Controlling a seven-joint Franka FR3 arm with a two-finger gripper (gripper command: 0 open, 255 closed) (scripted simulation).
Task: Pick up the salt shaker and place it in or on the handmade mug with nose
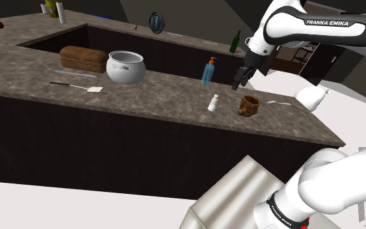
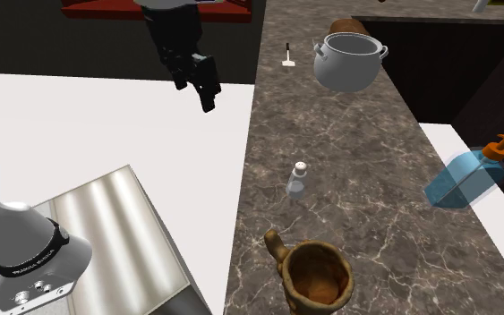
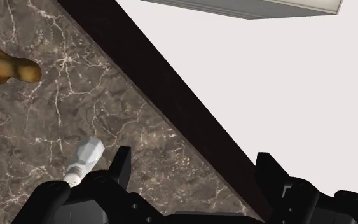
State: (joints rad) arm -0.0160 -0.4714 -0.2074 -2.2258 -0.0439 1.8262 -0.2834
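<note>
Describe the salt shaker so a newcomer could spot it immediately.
On the dark marbled counter, look near the edge on the robot's side, just beside the brown mug. The salt shaker stands upright there: small, pale, white-capped, unlike the taller blue pump bottle farther back.

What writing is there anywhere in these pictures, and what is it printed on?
"FRANKA EMIKA": in white capitals on a black strip of the white arm, along its upper link, in the shoulder view.
Small lettering on the black band around the arm's lower joint: too small to read.
</note>
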